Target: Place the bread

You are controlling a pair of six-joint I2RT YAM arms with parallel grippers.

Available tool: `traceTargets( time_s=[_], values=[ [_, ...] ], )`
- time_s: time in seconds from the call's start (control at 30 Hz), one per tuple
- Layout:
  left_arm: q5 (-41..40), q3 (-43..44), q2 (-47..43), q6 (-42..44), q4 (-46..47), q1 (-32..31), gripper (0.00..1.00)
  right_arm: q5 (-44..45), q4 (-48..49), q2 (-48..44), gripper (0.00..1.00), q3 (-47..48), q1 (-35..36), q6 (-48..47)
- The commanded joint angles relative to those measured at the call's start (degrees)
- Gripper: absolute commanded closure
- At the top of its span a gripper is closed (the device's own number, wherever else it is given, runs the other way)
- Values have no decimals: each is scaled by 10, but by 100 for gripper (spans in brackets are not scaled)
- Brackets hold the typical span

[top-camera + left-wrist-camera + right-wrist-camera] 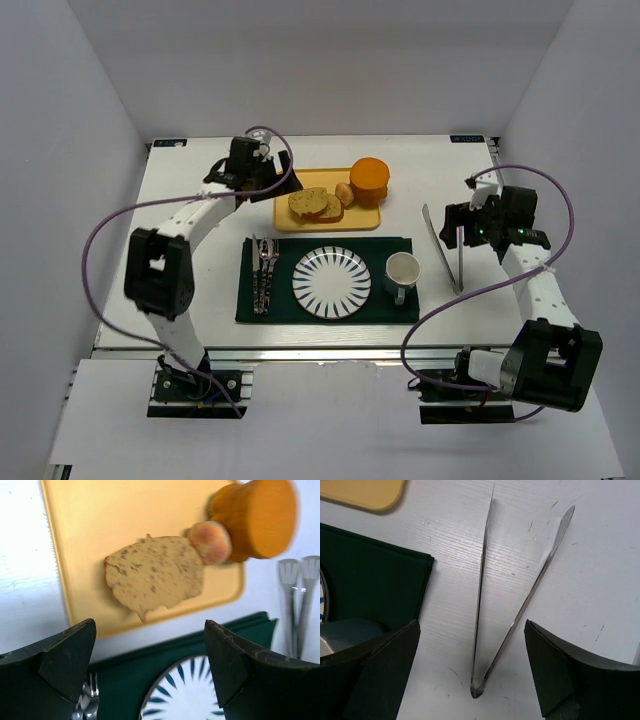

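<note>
Two tan speckled bread slices [308,202] lie overlapping on the yellow tray [290,220] at the back. In the left wrist view the bread [155,574] lies flat on the tray [100,520], beyond my fingers. My left gripper [272,180] hovers at the tray's left edge, open and empty [148,630]. The striped plate [331,282] sits on the green mat [300,310] in front of the tray and shows below the left gripper [190,695]. My right gripper [458,228] is open and empty [471,630] above metal tongs [483,595].
A small pinkish bun [344,193] and an orange cylinder [369,181] share the tray. Cutlery [264,270] lies at the mat's left, a mug [401,272] at its right. The tongs [445,245] lie on the white table right of the mat. White walls enclose the table.
</note>
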Motion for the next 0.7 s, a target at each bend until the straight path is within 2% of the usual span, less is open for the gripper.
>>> traceTargets(
  time_s=[0.0,0.07,0.1,0.13,0.17,0.2,0.23,0.27,0.3,0.33,0.37,0.47,0.53,0.67],
  values=[
    [-4,-61,-110,0,32,9,2,2,13,-14,11,-20,-8,-23],
    [-4,-92,-144,-7,46,12,2,-42,-2,-13,13,-26,-21,-88],
    [-5,-108,-161,-11,49,13,3,-54,-13,-12,23,-25,-23,-120],
    [-4,-141,-198,-14,54,15,16,-59,-9,-10,43,-27,-24,-144],
    [-1,-157,-217,-15,57,18,27,-56,-5,-7,86,-30,-24,-137],
    [-1,-173,-236,-17,59,20,42,-52,-4,3,98,-29,-23,-131],
    [-1,-205,-271,-19,59,21,59,-51,-8,9,100,-29,-24,-130],
    [-4,-220,-290,-19,59,24,82,-47,-5,17,100,-30,-23,-128],
    [-5,-234,-306,-19,57,24,86,-42,-1,20,93,-39,-24,-126],
    [-7,-258,-323,-18,50,25,85,-35,-1,25,78,-42,-23,-126],
    [-9,-268,-354,-17,44,26,67,-26,3,32,46,-44,-24,-121],
    [-13,-316,-420,-19,28,26,24,18,20,46,11,-51,-23,-95],
    [-18,-345,-456,-29,23,26,15,47,34,47,11,-60,-20,-86],
    [-22,-404,-530,-50,17,26,12,121,84,53,11,-93,21,-71]
  ],
)
